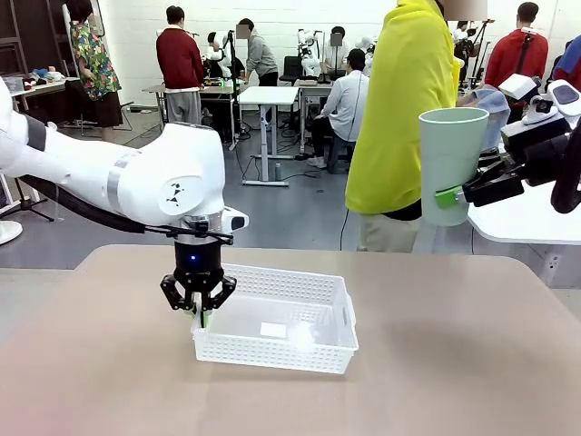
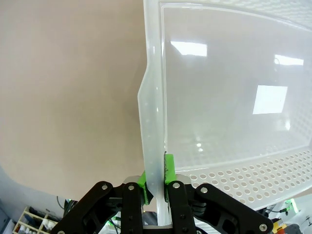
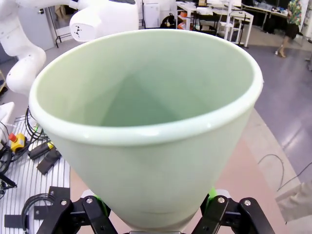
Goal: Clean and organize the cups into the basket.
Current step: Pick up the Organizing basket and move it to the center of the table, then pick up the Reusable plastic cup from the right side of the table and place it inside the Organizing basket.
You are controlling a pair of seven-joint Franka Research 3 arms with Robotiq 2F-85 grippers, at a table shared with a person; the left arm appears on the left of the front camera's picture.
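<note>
at the left, the left hand [image 1: 201, 313] is clamped shut on the basket [image 1: 272, 356], its green pads pinching the thin left-end wall near the front corner. the basket sits flat on the worktop [image 1: 454, 363], with nothing inside but a white label on its floor. that pinch looks meant to steady the basket, so it is best held firm and level, without tugging a wall that looks thin and bendy.

high up at the right, well apart from the basket, the right hand [image 1: 451, 198] grips the lower part of the mint green cup [image 1: 451, 145], fingers spread wide around it. the cup is upright, mouth up. the step in hand seems to be bringing this cup to the basket. it should go down and leftward, tip onto its side over the open middle, and be let go only once it rests on the floor.

the left arm's wrist hangs over the basket's left end, so coming in from the right is safer. a person in yellow [image 1: 399, 109] stands just beyond the worktop.
</note>
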